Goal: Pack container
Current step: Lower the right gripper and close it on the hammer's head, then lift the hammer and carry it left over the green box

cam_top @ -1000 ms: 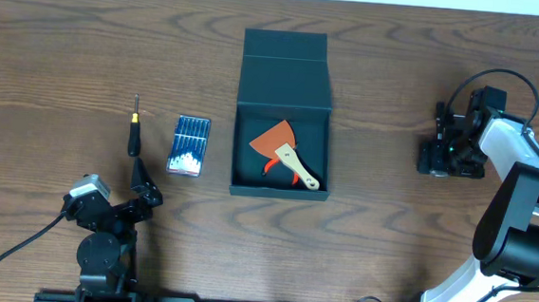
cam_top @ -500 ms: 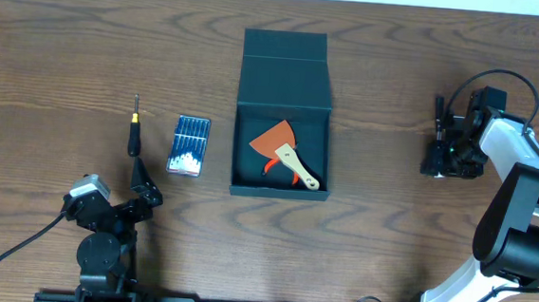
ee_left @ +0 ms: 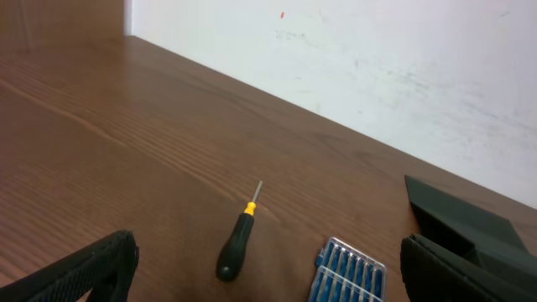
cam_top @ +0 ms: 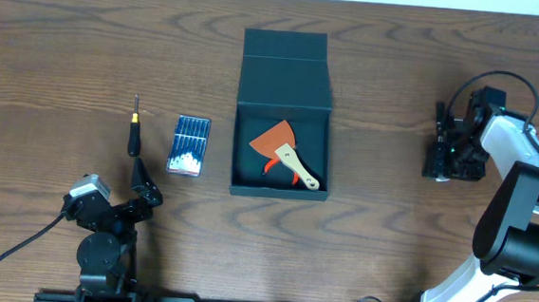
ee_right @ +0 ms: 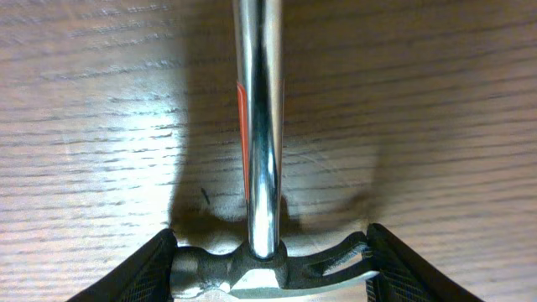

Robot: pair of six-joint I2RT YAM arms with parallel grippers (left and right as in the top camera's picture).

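Observation:
The dark teal container [cam_top: 285,71] lies open mid-table, its flap lid folded back. An orange scraper [cam_top: 284,150] with a wooden handle rests inside it. In the right wrist view a hammer [ee_right: 262,168] with a chrome shaft lies on the wood, and my right gripper [ee_right: 270,264] is shut on its dark head. One finger presses the striking face, the other the claw. Seen from above, this gripper [cam_top: 452,156] sits far right of the container. My left gripper [cam_top: 146,188] stands open near the front left, holding nothing.
A black screwdriver [cam_top: 135,132] with a yellow collar and a small blue case of bits [cam_top: 190,145] lie left of the container. Both also show ahead of the left fingers, the screwdriver [ee_left: 239,243] and the case [ee_left: 348,273]. A white wall backs the table.
My right gripper's fingers have closed in onto the hammer head and otherwise barely moved. The left arm and the other things have not moved.

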